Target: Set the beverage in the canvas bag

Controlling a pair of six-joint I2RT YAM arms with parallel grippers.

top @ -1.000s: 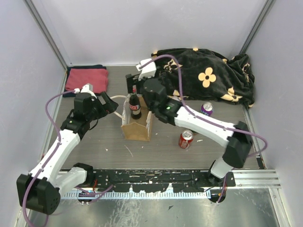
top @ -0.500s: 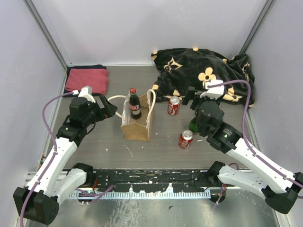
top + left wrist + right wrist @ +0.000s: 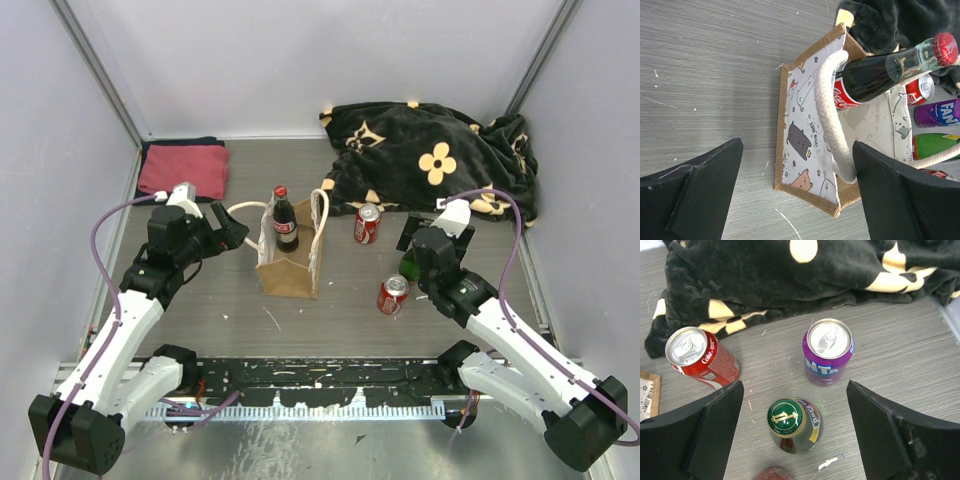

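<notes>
Right gripper jaws wide, empty, centred above green-capped bottle, well right of the canvas bag; left gripper jaws wide, empty, beside the bag's rope handle. Cola bottle already stands inside the bag; if green goes next, descend straight, grip the neck, miss the cans. Reads: "Coke" red can, "FANT" purple can, "GOOD NIGHT" bag lining.
</notes>
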